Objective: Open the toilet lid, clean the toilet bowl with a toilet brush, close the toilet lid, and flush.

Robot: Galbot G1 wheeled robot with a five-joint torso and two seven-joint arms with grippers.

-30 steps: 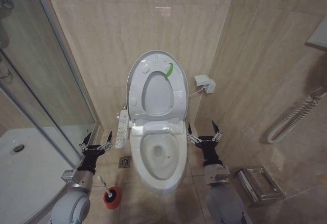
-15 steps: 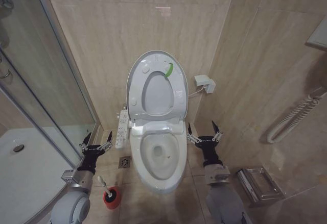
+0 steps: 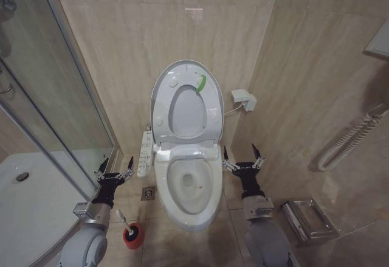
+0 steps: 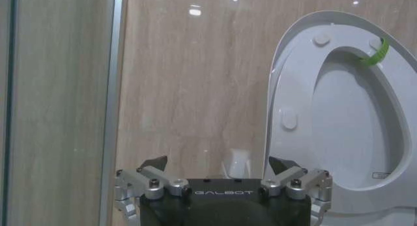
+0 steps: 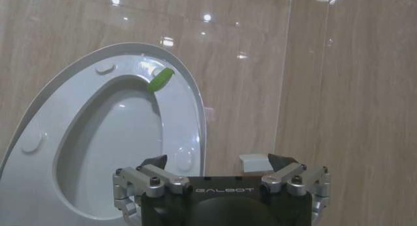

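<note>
Both arms reach forward, low beside the toilet bowl (image 3: 185, 185). The left gripper (image 3: 113, 171) and right gripper (image 3: 243, 160) are spread, empty. The toilet lid (image 3: 185, 75) stands upright against the wall. The toilet brush (image 3: 123, 221) leans in its red cup (image 3: 134, 235) on the floor.

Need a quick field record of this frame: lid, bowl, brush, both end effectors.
lid: large glossy white plastic oval toilet lid raised upright against the wall, green strip on its underside
bowl: white ceramic oval toilet bowl uncovered
brush: thin white-handled toilet brush standing in its small round red cup holder on the floor, on the robot's left of the bowl
left end effector: open, empty, on the robot's left of the bowl, above the brush
right end effector: open, empty, on the robot's right of the bowl
</note>
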